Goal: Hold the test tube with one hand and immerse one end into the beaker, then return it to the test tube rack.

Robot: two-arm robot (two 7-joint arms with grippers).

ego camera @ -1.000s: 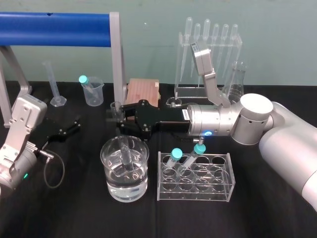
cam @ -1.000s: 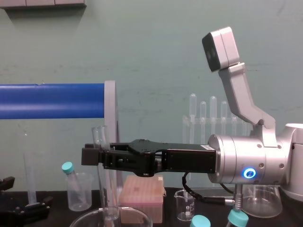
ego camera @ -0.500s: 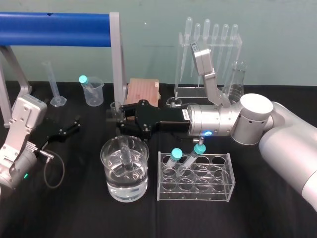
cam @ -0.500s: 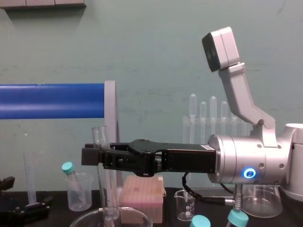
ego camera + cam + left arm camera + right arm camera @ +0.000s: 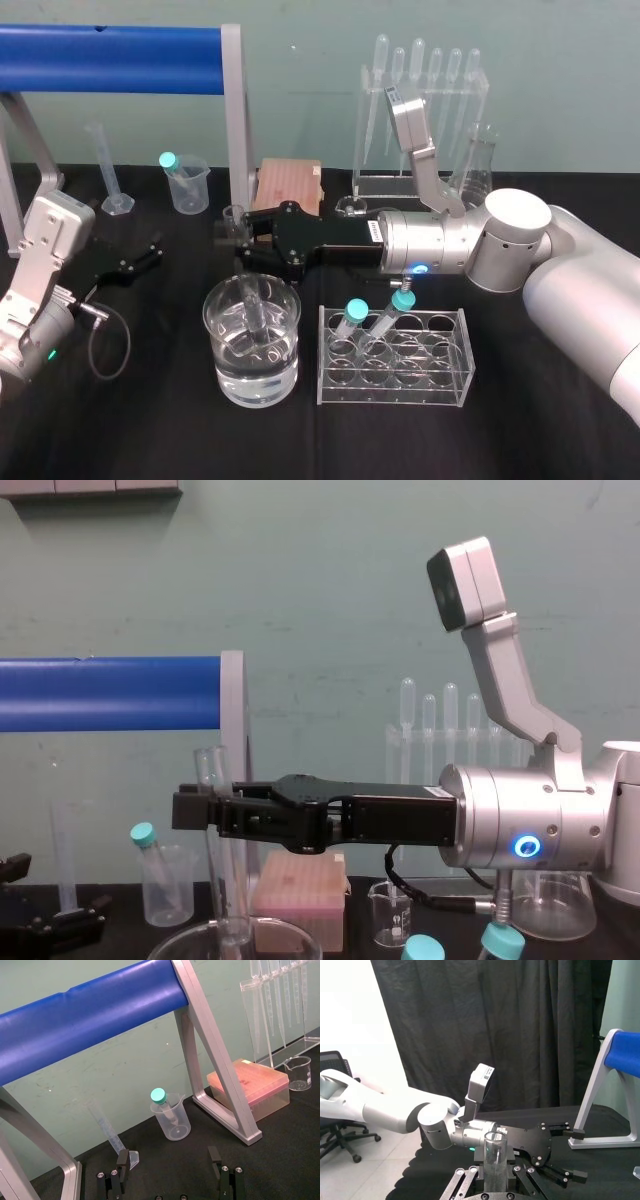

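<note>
Slim clear glass test tube [image 5: 251, 300] is held near upright at lower centre of the head view. Its lower end is dipped inside the wide clear glass beaker [image 5: 225, 372], so immersion looks reached. Beside it, right of centre, the clear plastic rack [image 5: 395, 388] is kept with free holes for the return. Just behind the beaker, the right gripper [image 5: 238, 243] is seen with fingers clamped on the tube's upper part. At the far left, the left gripper [image 5: 170, 1172] is parked over the black bench [image 5: 150, 420], fingers apart.

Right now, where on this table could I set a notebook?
Freest: the table in front of the beaker and test tube rack. Crowded: the back row by the pipette stand; mid-table, the right fingers hold the test tube; the left fingers rest far left.
</note>
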